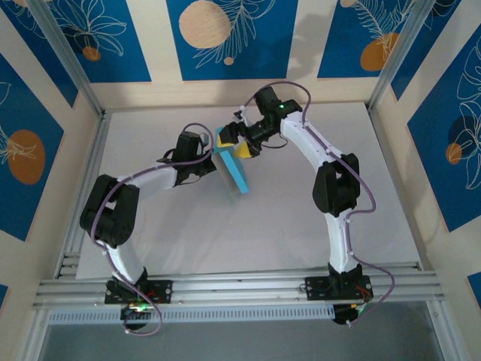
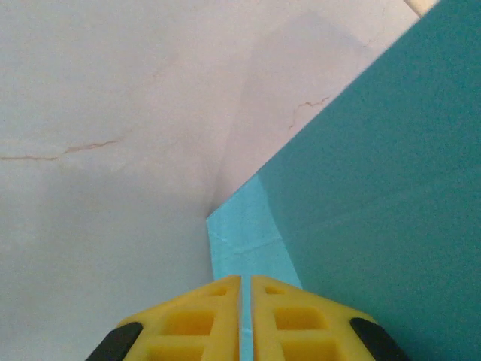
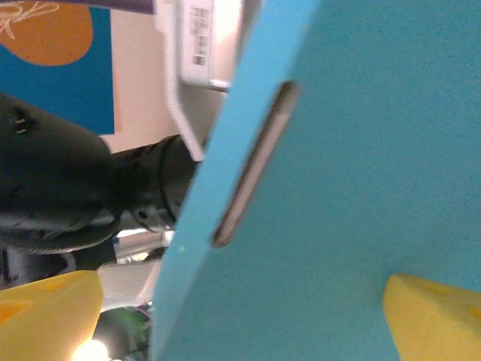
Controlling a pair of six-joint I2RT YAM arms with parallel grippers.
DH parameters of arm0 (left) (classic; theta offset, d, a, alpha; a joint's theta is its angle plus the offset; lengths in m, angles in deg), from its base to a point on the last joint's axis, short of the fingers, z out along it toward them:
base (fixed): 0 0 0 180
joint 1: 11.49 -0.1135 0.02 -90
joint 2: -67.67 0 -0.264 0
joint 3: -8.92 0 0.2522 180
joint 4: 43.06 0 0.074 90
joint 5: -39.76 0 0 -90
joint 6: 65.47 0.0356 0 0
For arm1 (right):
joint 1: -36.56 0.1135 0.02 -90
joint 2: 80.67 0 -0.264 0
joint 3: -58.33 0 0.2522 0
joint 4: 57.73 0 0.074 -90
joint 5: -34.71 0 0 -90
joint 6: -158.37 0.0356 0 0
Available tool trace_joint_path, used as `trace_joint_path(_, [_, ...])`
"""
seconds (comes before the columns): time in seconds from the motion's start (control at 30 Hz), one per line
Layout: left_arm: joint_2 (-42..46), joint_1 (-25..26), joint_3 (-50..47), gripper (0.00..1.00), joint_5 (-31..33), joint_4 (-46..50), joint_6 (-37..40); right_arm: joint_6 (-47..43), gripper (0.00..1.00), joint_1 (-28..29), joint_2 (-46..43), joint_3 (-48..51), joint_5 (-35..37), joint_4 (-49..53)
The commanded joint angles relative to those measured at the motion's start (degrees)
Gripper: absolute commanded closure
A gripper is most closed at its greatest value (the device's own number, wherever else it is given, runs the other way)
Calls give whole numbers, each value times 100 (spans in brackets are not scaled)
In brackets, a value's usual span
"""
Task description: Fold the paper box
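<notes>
Yellow plastic, moulded with square hollow cells and with black parts at the outer corners, forms the two fingers (image 2: 199, 320) of the left gripper (image 2: 246, 293). They are nearly closed, with no edge of the paper box (image 2: 376, 195) gripped, so that only a narrow light-blue strip of card shows between them. Beyond the fingertips the card has a paler blue flap with a straight fold line (image 2: 252, 244) across it, and beside it a large flat panel in a darker teal shade rises to the right. Under the card lies the table (image 2: 105, 98), a white matt surface with some thin brownish cracks. The right gripper (image 3: 240, 301) has its yellow fingers wide apart, one at each lower corner of the right wrist view, and the smooth blue panel stands between them; I cannot tell if either finger touches it. A narrow cut slot (image 3: 252, 165) with rounded ends runs slantwise near the edge of this panel, and behind that edge is the black, rounded joint of the left arm (image 3: 68, 180). From above, the paper box stands on edge, tilted, over the far middle part of the table, between both grippers.
</notes>
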State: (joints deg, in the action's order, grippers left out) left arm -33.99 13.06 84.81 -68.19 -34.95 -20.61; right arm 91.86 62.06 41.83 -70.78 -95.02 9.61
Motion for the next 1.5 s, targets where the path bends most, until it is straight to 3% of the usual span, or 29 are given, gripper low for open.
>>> trace_joint_path(0.0, [-47, 92, 187, 89, -87, -521, -209, 683, 4, 70, -445, 601, -282, -738])
trace_joint_path(0.3, [57, 153, 261, 90, -428, -975, -300, 3524, 4, -139, -1791, 3270, -209, -4680])
trace_joint_path(0.4, [17, 262, 378, 90, -570, -863, -143, 3934, 4, -196, -2167, 3913, 23, -5325])
trace_joint_path(0.7, [-277, 725, 201, 90, -770, -1005, 50, 3933, 4, -427, -2785, 5142, 182, -5613])
trace_joint_path(1.0, [-520, 1045, 148, 91, -742, -982, 170, 3061, 9, -578, -3055, 5483, 318, -4660])
trace_joint_path(1.47, [-486, 1181, -109, 91, -740, -704, 586, 2279, 42, -756, -3358, 5776, 460, -3559])
